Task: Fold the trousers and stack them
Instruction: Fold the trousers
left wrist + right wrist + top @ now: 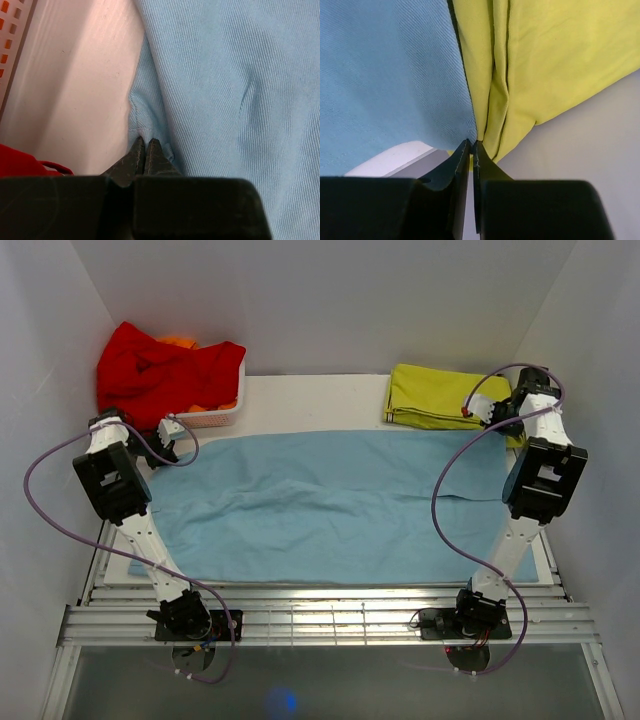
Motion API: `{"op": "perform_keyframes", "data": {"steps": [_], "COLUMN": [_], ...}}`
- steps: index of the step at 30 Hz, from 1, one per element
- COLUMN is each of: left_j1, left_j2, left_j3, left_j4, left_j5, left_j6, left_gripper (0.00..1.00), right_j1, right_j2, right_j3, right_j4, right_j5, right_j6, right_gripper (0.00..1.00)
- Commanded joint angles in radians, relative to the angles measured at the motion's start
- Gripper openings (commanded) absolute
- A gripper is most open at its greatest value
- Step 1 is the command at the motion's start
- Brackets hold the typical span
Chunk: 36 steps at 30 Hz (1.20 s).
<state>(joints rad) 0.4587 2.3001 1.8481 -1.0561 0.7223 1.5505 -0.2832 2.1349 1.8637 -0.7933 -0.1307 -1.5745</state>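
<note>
Bright, even light from overhead bounces off white walls [320,300]; shadows are faint and soft. Up close, trousers [225,100] weave looks crisp, but dark fingers [136,156] blur near each wrist lens.

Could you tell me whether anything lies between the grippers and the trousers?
Nothing visible: left gripper and right gripper are shut at far corners of the trousers. The yellow garment abuts the right corner and might get pinched too.
</note>
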Motion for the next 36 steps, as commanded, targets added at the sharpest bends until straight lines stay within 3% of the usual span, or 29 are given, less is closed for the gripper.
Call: {"op": "perform_keyframes", "data": {"steps": [1, 3, 9, 10, 11, 13, 14, 16, 25, 26, 29, 33, 36], "left_j1": [0.005, 0.005, 0.005, 0.005, 0.005, 0.005, 0.006, 0.005, 0.006, 0.006, 0.006, 0.006, 0.006], "left_j2": [-0.011, -0.007, -0.014, -0.016, -0.016, -0.016, -0.016, -0.014, -0.034, -0.034, -0.031, -0.030, -0.030], "left_j3": [-0.062, -0.063, -0.081, -0.084, -0.084, -0.089, -0.089, -0.090, -0.105, -0.112, -0.109, -0.110, -0.110], "left_j4": [-0.042, -0.039, -0.041, -0.041, -0.041, -0.041, -0.041, -0.039, -0.039, -0.039, -0.039, -0.039, -0.039], "left_j5": [-0.087, -0.086, -0.095, -0.096, -0.096, -0.093, -0.093, -0.092, -0.077, -0.080, -0.080, -0.081, -0.083], "left_j6": [-0.013, -0.021, -0.023, -0.023, -0.021, -0.020, -0.021, -0.021, -0.014, -0.009, -0.012, -0.010, -0.010], "left_gripper": [0.00, 0.00, 0.00, 0.00, 0.00, 0.00, 0.00, 0.00, 0.00, 0.00, 0.00, 0.00, 0.00], "right_j1": [-0.016, -0.016, -0.016, -0.016, -0.016, -0.016, -0.016, -0.017, -0.020, -0.019, -0.011, 0.010, 0.018], "right_j2": [-0.052, -0.041, 0.006, 0.005, 0.003, -0.007, -0.013, -0.044, -0.063, -0.061, -0.052, 0.005, 0.063], "right_j3": [-0.061, -0.077, -0.023, -0.024, -0.024, -0.024, -0.027, -0.055, -0.018, -0.011, 0.000, 0.031, 0.115], "right_j4": [0.005, 0.032, -0.003, -0.001, 0.006, -0.003, -0.010, -0.026, -0.093, -0.101, -0.100, -0.092, -0.099], "right_j5": [0.054, 0.065, 0.082, 0.083, 0.083, 0.072, 0.060, 0.019, -0.018, -0.021, -0.018, 0.017, 0.017], "right_j6": [0.004, 0.022, 0.041, 0.050, 0.059, 0.068, 0.065, 0.042, 0.054, 0.059, 0.067, 0.080, 0.119], "right_gripper": [0.11, 0.18, 0.19, 0.25, 0.37, 0.32, 0.17, 0.09, 0.09, 0.28, 0.48, 0.59, 0.61]}}
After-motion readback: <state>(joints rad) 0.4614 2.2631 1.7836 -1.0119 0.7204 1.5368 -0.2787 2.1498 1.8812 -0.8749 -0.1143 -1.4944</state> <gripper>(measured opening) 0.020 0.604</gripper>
